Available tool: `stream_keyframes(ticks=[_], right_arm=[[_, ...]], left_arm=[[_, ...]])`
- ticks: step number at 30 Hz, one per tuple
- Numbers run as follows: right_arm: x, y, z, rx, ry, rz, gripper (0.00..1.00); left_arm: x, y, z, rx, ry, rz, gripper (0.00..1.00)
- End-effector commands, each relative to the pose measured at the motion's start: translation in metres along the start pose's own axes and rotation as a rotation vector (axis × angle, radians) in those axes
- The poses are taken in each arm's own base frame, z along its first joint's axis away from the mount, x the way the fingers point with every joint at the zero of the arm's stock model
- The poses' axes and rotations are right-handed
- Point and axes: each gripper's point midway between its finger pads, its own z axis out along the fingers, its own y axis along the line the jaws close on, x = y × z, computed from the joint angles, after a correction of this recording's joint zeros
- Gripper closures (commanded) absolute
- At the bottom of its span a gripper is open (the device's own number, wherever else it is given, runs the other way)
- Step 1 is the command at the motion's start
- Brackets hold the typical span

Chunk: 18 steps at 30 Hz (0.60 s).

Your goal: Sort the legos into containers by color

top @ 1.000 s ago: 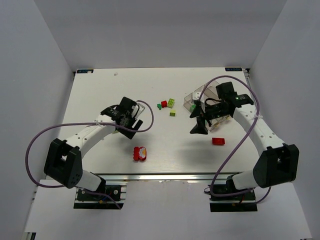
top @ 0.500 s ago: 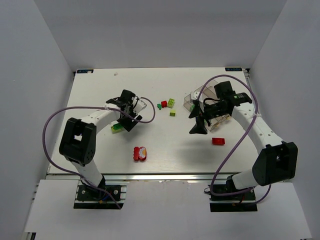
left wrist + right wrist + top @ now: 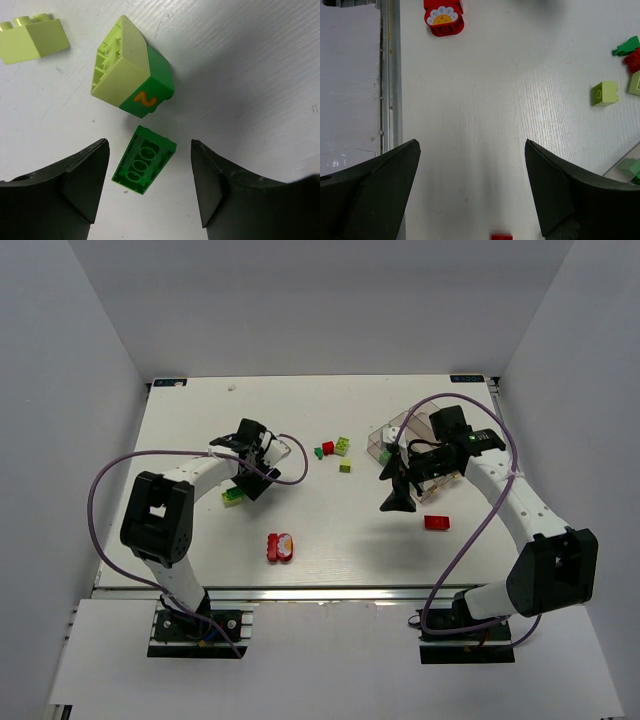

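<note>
My left gripper (image 3: 148, 150) hangs open over an upside-down dark green lego (image 3: 144, 166), which lies between the fingers and touches neither. Just beyond lie a pale yellow-green and green block marked "2" (image 3: 132, 75) and a pale brick (image 3: 32, 37). From above, the left gripper (image 3: 250, 483) is beside this green pile (image 3: 233, 495). My right gripper (image 3: 397, 498) is open and empty above bare table, in front of the clear containers (image 3: 395, 430), which the arm partly hides. A red flower brick (image 3: 280, 547) and a small red brick (image 3: 436, 522) lie near the front.
A loose cluster sits mid-table: a green piece (image 3: 320, 452), a red one (image 3: 328, 447) and two yellow-green ones (image 3: 343, 445). The right wrist view shows the table's metal front rail (image 3: 394, 75) on the left and a yellow-green brick (image 3: 605, 93).
My left arm has swung its elbow in and brought the gripper over the green pile, and its jaws have narrowed. The right arm has hardly moved.
</note>
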Motion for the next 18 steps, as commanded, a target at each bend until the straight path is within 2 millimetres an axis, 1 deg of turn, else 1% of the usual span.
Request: stream_keyframes(ticks=[1, 8, 12, 14, 15, 18], right_arm=[[-0.0106, -0.0008, -0.0038, 0.015, -0.018, -0.035, 0.11], [-0.0122, -0.0018, -0.0044, 0.018, -0.019, -0.038, 0.11], [-0.0115, -0.0021, -0.0039, 0.017, -0.019, -0.039, 0.11], [-0.0129, -0.0024, -0.0043, 0.019, -0.022, -0.042, 0.11], [-0.0126, -0.0021, -0.004, 0.017, -0.023, -0.041, 0.1], [-0.0128, -0.0019, -0.004, 0.016, -0.024, -0.041, 0.11]], left_arm=[[-0.0004, -0.0026, 0.0026, 0.022, -0.019, 0.008, 0.25], [0.0034, 0.0018, 0.0064, 0.013, -0.013, -0.009, 0.27], [0.0062, 0.0011, 0.0081, 0.019, -0.007, -0.015, 0.31], [0.0068, 0.0003, 0.0086, 0.021, -0.007, -0.014, 0.35], [0.0065, 0.0017, 0.0088, 0.018, -0.01, -0.019, 0.4], [0.0085, 0.0029, 0.0096, 0.011, -0.008, -0.024, 0.49]])
